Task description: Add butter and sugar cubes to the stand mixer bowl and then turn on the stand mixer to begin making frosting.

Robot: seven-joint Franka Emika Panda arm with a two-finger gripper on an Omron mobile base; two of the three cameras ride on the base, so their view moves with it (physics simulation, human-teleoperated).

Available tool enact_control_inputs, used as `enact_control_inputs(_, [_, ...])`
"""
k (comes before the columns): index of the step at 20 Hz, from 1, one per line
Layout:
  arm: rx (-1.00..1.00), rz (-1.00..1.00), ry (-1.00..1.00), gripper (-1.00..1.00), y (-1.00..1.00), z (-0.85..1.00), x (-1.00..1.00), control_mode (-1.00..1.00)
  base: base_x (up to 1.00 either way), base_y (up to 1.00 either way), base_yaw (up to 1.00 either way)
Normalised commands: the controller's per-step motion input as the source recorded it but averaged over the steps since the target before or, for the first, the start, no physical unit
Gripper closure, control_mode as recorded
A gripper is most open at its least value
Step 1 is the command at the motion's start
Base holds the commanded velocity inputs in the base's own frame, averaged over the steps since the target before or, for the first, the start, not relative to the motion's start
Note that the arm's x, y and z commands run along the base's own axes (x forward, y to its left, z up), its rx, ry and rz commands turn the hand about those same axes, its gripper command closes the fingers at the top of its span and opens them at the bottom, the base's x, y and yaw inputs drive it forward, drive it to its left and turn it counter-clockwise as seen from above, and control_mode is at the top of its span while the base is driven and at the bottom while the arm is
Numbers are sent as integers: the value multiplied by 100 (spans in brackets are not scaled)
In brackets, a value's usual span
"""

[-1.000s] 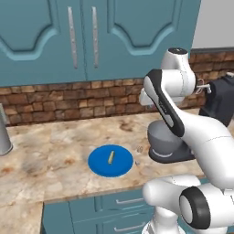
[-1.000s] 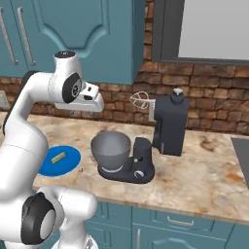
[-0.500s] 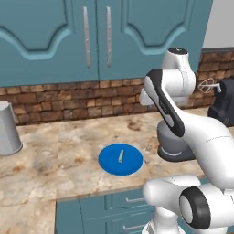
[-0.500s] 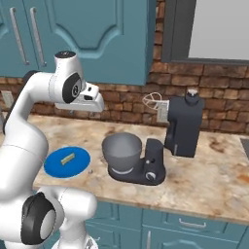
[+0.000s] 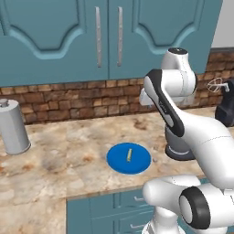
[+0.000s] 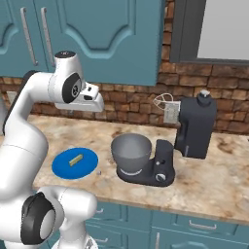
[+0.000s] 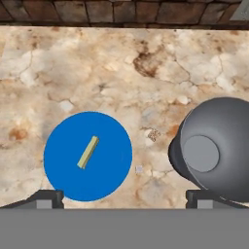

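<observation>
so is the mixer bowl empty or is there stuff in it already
Empty: the hand view looks straight down into the stand mixer bowl, showing bare grey metal; the butter lies on the blue plate.

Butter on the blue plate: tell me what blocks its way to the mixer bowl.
Nothing visible. The butter lies alone on the blue plate, and bare counter separates the plate from the open stand mixer bowl beside it.

Desk [image 7: 97, 73] looks like polished mottled beige stone, the stand mixer bowl [image 6: 131, 151] is dull brushed grey metal, the stand mixer [image 6: 194, 126] a matt charcoal plastic, the plate [image 7: 58, 155] flat glossy blue, the butter [image 7: 88, 152] waxy tan, and the back wall [image 5: 68, 98] rough brick.
</observation>
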Motion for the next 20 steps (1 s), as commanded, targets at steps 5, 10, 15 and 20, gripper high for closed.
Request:
enact_control_inputs(5, [0, 0, 0, -100, 0, 0, 0, 100, 8, 27, 0])
enact_control_inputs(10, [0, 0, 0, -100, 0, 0, 0, 100, 34, 20, 0])
enact_control_inputs(15, [0, 0, 0, -100, 0, 0, 0, 100, 54, 33, -5])
enact_control_inputs(20, [0, 0, 0, -100, 0, 0, 0, 100, 52, 62, -11])
